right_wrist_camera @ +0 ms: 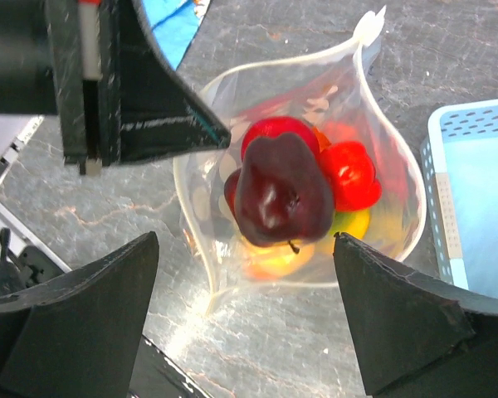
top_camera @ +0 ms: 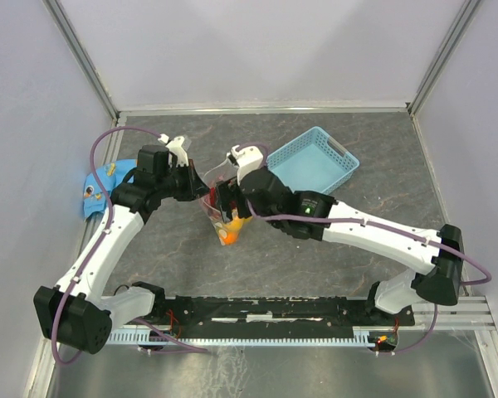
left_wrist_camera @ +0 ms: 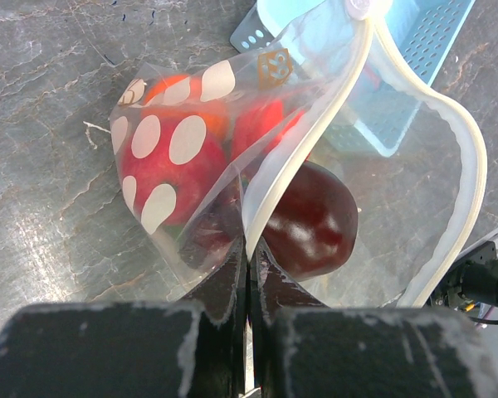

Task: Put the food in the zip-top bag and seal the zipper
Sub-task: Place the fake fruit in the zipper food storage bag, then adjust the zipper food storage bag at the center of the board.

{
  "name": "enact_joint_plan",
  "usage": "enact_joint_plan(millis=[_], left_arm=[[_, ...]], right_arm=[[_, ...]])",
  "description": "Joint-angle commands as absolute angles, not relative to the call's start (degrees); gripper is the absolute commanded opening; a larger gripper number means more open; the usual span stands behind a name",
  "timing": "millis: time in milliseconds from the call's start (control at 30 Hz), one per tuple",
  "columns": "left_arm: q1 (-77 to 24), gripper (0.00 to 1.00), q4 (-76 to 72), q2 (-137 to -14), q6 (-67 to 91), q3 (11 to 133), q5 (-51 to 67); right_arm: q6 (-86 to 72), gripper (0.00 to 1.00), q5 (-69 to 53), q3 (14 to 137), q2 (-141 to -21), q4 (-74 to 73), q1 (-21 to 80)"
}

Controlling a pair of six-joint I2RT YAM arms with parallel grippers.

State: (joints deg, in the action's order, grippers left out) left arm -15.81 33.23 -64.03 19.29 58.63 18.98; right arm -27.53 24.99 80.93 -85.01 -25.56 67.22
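Observation:
The zip-top bag point(top_camera: 218, 217) stands mid-table with its mouth held open. My left gripper point(left_wrist_camera: 249, 257) is shut on the zipper point(left_wrist_camera: 315, 133) at the mouth's left edge. It also shows in the top view point(top_camera: 201, 187) and as dark fingers point(right_wrist_camera: 166, 108) in the right wrist view. My right gripper point(right_wrist_camera: 245, 249) is open and empty just above the bag's mouth point(right_wrist_camera: 402, 178). A dark maroon fruit point(right_wrist_camera: 282, 191) sits in the mouth on top of red point(right_wrist_camera: 350, 172) and yellow point(right_wrist_camera: 358, 224) food. The left wrist view shows the maroon fruit point(left_wrist_camera: 311, 220) and red food point(left_wrist_camera: 174, 166) behind white dots.
A blue basket point(top_camera: 314, 162) stands just right of the bag, close to my right arm; it also shows in the wrist views point(left_wrist_camera: 432, 41) point(right_wrist_camera: 481, 199). A blue patterned cloth point(top_camera: 100, 184) lies at the left wall. White walls close three sides.

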Motion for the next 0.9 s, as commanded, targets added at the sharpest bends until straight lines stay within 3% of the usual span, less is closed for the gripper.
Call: enact_joint_plan(millis=[0,200,433,867], left_arm=[[-15.42,0.03,31.34,-63.91,20.98,58.89,18.35],[-15.41,0.03,31.35,-63.90,21.01,58.90,18.31],[-15.38,0.03,31.34,-63.65,20.96,58.71,18.18],[-15.38,0.03,31.11,-63.20,21.18,58.62,19.06]], right_arm=[[-28.30,0.88,35.08,82.22,-83.21,-31.98,71.38],[-29.97,0.80,38.33,80.73,-85.20,-30.91,75.60],[-30.86,0.63,37.39,81.51,-89.92,-28.15,76.93],[-31.39,0.51,44.29,84.39,-96.14,-26.37,76.94]])
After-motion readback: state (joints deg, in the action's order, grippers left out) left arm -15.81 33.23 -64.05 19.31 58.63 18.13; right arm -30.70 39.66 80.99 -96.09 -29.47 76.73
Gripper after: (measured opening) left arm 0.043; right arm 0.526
